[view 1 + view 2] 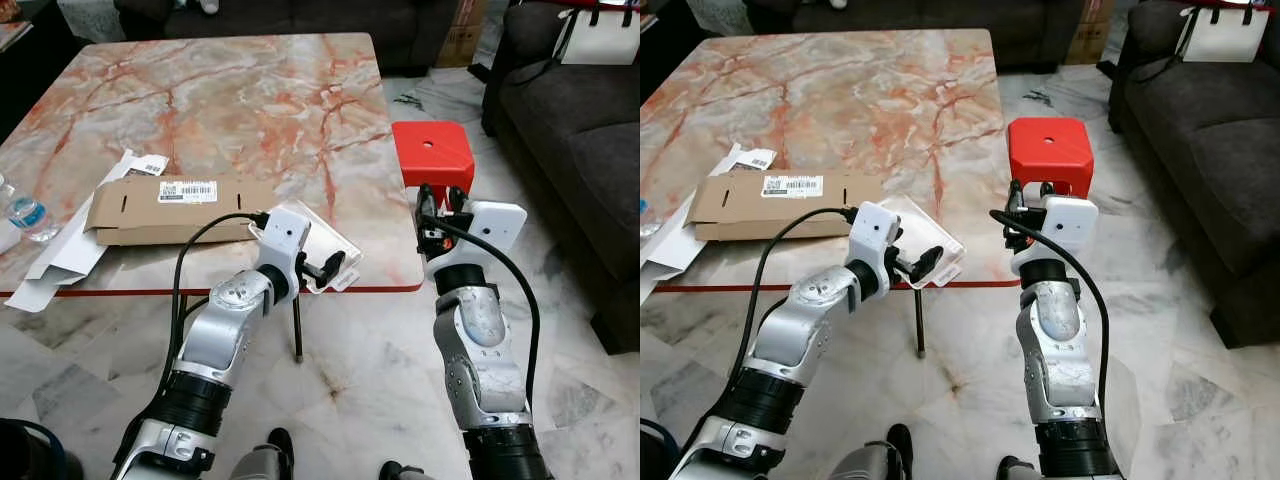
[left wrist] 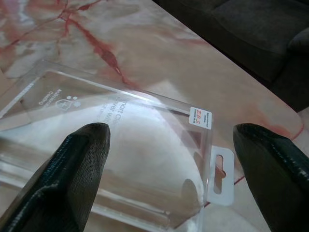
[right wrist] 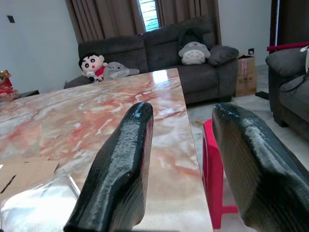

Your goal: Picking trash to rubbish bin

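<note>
A clear plastic blister package [image 1: 335,250] lies on the marble table [image 1: 230,110] at its near edge; its hang tab [image 2: 219,170] sticks out over the rim. My left gripper [image 1: 322,268] is open right at the package, its two black fingers [image 2: 72,164] spread wide on either side of it without closing on it. A flattened cardboard box [image 1: 170,210] with a barcode label and white paper scraps [image 1: 70,255] lie on the table to the left. My right gripper [image 1: 440,205] is open, held off the table's right corner with nothing between its fingers [image 3: 120,164].
A red plastic stool [image 1: 432,152] stands just beyond my right gripper. A dark sofa [image 1: 580,130] runs along the right, another sofa [image 3: 159,48] with plush toys sits behind the table. A water bottle [image 1: 25,213] lies at the table's left edge.
</note>
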Available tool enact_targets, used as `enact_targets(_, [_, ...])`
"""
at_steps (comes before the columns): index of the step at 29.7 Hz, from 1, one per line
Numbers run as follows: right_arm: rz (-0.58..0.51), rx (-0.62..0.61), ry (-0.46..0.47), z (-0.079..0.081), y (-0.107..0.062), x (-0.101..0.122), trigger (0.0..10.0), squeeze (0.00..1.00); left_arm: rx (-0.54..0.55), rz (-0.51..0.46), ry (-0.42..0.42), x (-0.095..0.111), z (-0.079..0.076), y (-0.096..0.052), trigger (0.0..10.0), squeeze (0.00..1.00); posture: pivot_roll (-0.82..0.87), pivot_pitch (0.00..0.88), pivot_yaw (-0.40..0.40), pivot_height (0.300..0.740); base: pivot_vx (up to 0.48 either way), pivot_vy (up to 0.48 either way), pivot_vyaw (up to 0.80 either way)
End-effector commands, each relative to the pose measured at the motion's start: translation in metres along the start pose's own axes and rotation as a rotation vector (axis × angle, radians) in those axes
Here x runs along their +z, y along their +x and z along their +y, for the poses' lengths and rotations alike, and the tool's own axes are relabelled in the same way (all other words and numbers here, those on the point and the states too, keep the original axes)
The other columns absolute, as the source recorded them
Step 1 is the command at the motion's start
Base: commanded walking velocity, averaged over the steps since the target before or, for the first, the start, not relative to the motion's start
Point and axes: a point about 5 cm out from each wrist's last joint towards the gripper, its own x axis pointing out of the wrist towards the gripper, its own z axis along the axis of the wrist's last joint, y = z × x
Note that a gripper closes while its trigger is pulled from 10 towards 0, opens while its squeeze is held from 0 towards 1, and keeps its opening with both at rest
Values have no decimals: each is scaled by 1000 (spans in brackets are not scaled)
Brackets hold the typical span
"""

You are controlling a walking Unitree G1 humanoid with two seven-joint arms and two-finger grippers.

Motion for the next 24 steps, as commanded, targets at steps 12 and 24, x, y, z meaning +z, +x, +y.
enact_targets(12, [-18,6,12,0,2,1,10000,0,79,-106,30,23,6,14,10000,0,50,126,40,740,0,0,0])
enact_targets(24, [-14,-7,12,-3,-2,-1,10000,0,40,-150,52,23,-9,19,10000,0,48,138,38,740,0,0,0])
